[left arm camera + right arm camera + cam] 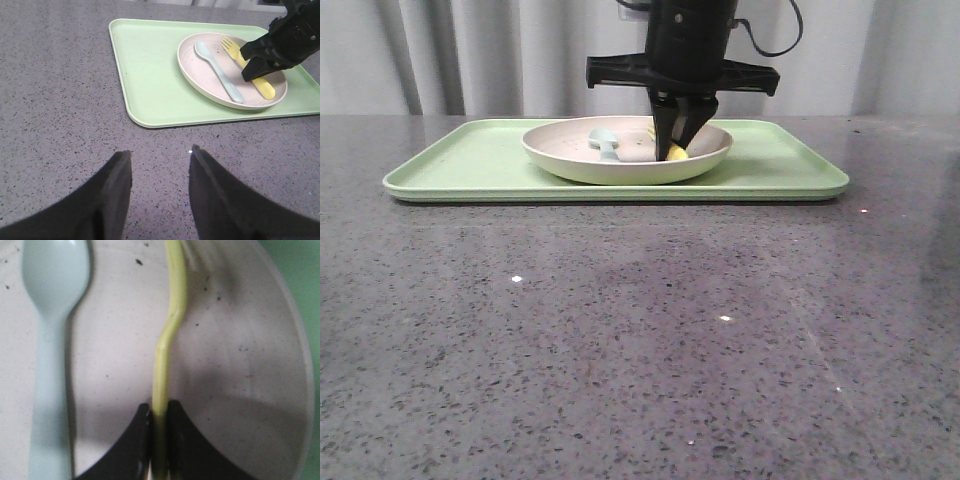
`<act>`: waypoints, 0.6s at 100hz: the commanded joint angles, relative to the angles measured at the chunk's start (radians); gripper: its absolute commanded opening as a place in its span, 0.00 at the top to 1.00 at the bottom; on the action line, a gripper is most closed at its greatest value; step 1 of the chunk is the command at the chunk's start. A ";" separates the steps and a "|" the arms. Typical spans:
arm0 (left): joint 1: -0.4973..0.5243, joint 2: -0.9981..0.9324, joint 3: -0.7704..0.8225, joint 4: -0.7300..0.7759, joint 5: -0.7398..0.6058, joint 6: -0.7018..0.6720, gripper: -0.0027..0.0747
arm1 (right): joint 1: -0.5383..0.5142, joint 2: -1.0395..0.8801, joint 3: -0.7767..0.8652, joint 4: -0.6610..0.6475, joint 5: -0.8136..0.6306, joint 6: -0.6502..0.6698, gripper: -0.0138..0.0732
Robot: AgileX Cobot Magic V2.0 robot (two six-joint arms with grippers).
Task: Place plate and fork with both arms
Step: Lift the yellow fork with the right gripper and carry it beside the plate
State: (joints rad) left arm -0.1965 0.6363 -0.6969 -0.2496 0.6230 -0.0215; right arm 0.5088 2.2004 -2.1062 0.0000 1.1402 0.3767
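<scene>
While the right gripper point(681, 140) reaches down into the plate point(200, 75), its jaws are pressed on the handle of the fork point(167, 340) — the fork lies in the plate, with the spoon point(220, 72) just beside it. The plate sits on the green tray point(460, 160) on the counter point(620, 340). The left gripper point(160, 192) hovers over bare counter, well apart from the tray — jaws spread, holding nothing.

Right end effector point(681, 140) points down, fingers pinched together; left end effector point(160, 165) hovers, fingers apart
</scene>
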 commanded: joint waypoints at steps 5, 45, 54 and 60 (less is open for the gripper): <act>0.003 -0.001 -0.024 -0.019 -0.073 -0.012 0.61 | 0.002 -0.056 -0.028 0.000 -0.010 0.000 0.90; 0.003 -0.001 -0.024 -0.019 -0.073 -0.012 0.61 | -0.009 -0.143 -0.085 -0.017 0.040 0.000 0.90; 0.003 -0.001 -0.024 -0.019 -0.073 -0.012 0.61 | -0.018 -0.163 -0.119 -0.070 0.086 0.000 0.90; 0.003 -0.001 -0.024 -0.019 -0.073 -0.012 0.61 | -0.026 -0.177 -0.137 -0.121 0.124 -0.001 0.90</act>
State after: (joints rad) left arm -0.1965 0.6363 -0.6969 -0.2496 0.6230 -0.0215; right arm 0.5027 2.1171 -2.1870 -0.0357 1.2285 0.3783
